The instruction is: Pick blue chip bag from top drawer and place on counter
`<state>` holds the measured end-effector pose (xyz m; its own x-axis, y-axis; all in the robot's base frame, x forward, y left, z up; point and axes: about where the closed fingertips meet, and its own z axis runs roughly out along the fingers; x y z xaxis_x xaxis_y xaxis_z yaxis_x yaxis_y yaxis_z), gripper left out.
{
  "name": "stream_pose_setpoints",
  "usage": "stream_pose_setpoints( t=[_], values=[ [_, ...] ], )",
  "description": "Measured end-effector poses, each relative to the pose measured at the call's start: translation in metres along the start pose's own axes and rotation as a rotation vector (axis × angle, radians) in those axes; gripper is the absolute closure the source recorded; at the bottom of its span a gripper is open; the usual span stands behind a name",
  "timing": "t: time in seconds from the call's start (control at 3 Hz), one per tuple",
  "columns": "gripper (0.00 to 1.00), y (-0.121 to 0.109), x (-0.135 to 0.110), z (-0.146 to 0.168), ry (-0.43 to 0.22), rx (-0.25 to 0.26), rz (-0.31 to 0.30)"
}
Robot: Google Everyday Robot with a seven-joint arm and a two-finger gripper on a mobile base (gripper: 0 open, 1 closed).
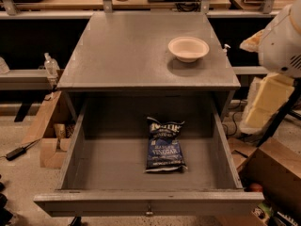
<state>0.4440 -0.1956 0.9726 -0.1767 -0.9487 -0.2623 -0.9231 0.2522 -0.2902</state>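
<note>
The blue chip bag [164,146] lies flat on the floor of the open top drawer [70,154], right of its middle, with "VINEGAR" in white lettering. The drawer is pulled fully out, its front panel with a small knob [149,212] at the bottom. The grey counter [127,51] sits above it. Only my white arm [283,41] and my gripper's cream finger [266,102] show at the right edge, beside the cabinet and well apart from the bag. My gripper itself is open.
A white bowl [188,48] stands on the counter's right rear. Wooden benches with cables run behind. A cardboard box [277,173] sits at the lower right. Wooden blocks [49,140] and a sanitizer bottle [51,66] are on the left.
</note>
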Motion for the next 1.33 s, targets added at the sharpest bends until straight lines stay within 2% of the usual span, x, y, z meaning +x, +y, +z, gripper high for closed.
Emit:
stream_pose_setpoints(
  t=[0.67,1.0,1.33],
  values=[
    [0.00,0.028,-0.015,0.118,-0.194,-0.064,-0.011],
    [0.00,0.050,-0.015,0.171,-0.292,-0.058,-0.006],
    [0.00,0.049,-0.020,0.216,-0.377,0.005,0.019]
  ],
)
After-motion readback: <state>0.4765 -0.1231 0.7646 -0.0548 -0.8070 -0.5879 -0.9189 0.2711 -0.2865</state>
